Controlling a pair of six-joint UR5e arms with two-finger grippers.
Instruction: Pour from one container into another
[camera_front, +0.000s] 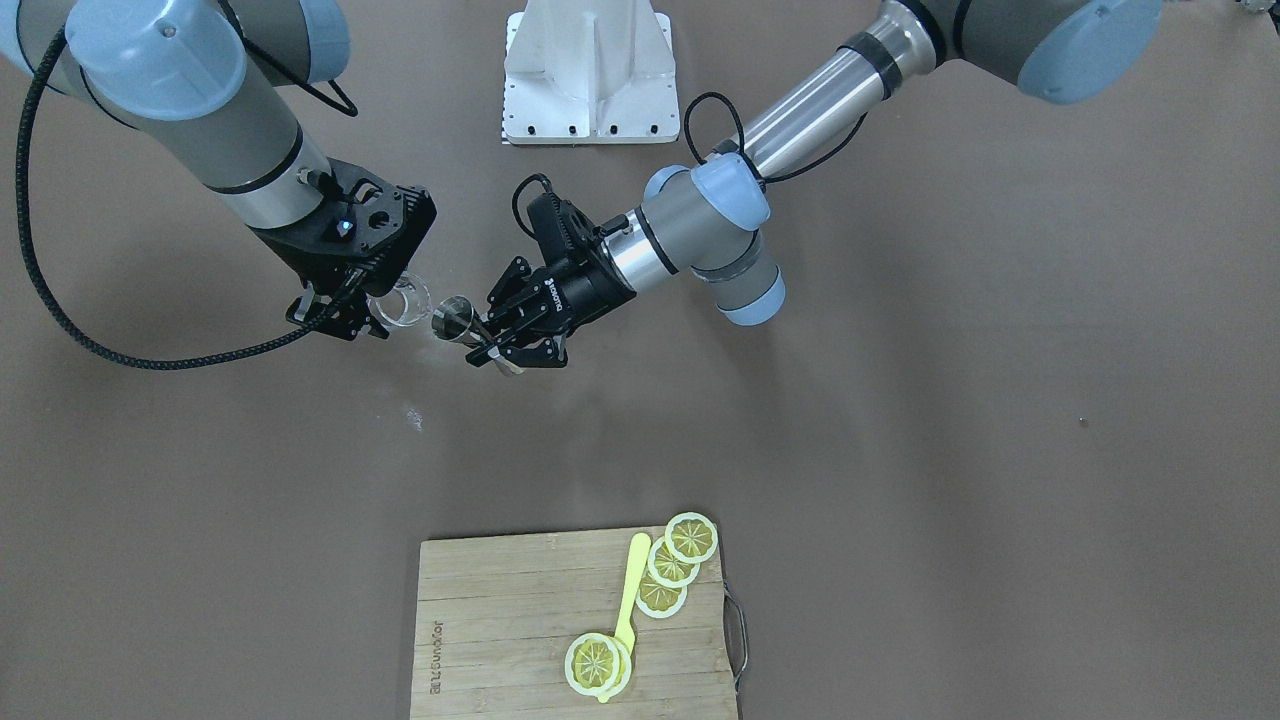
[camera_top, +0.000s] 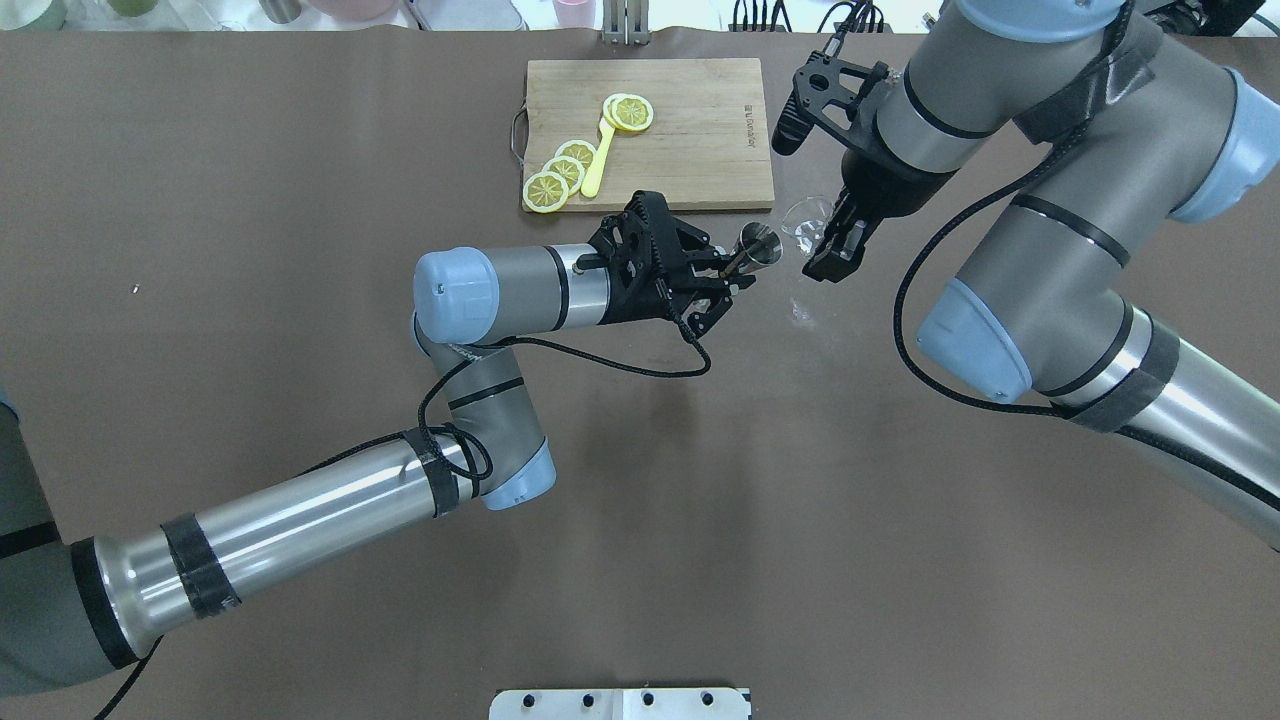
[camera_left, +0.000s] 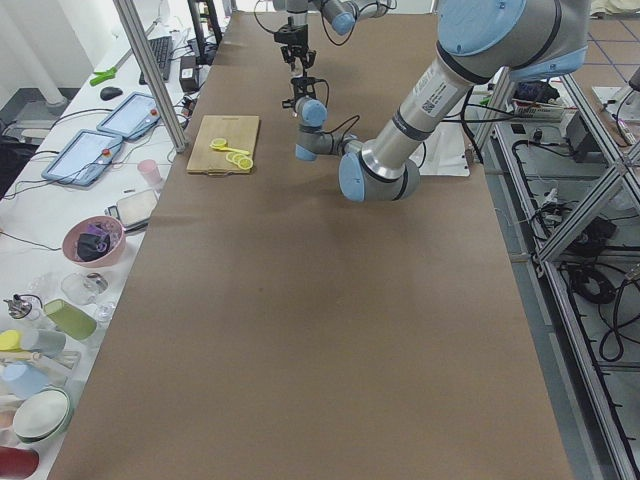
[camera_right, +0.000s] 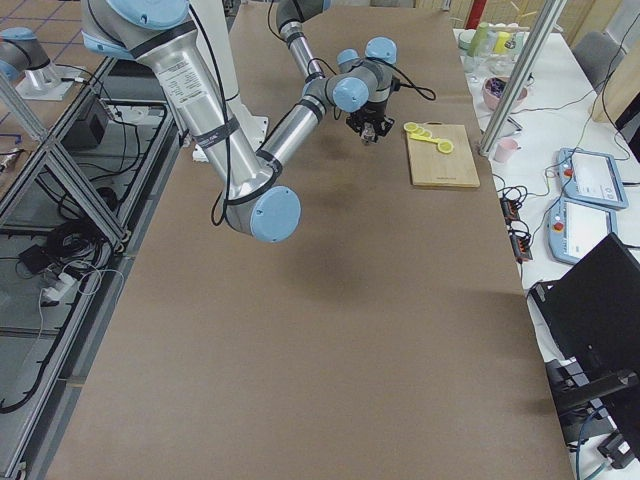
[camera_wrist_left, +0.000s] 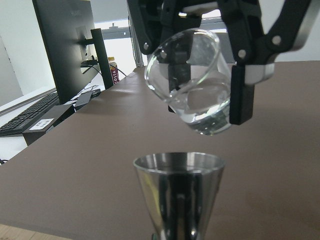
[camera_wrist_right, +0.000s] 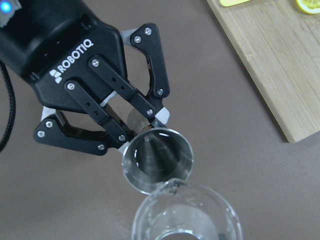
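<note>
My left gripper (camera_top: 722, 282) is shut on the waist of the steel jigger (camera_top: 758, 247), holding it upright above the table with its mouth up. My right gripper (camera_top: 832, 240) is shut on the clear glass cup (camera_top: 806, 217). In the left wrist view the cup (camera_wrist_left: 192, 82) hangs tilted just above and behind the jigger's rim (camera_wrist_left: 179, 162), mouth leaning toward the jigger, with dark fingers (camera_wrist_left: 241, 85) on both sides. The right wrist view looks down past the cup's rim (camera_wrist_right: 185, 215) into the jigger (camera_wrist_right: 157, 160). In the front-facing view the cup (camera_front: 402, 300) sits beside the jigger (camera_front: 455, 320).
A wooden cutting board (camera_top: 700, 120) with lemon slices (camera_top: 630, 112) and a yellow utensil (camera_top: 598, 165) lies beyond the grippers. Small pale specks (camera_top: 800, 312) mark the brown table below the cup. The white robot base (camera_front: 588, 70) stands at the near edge.
</note>
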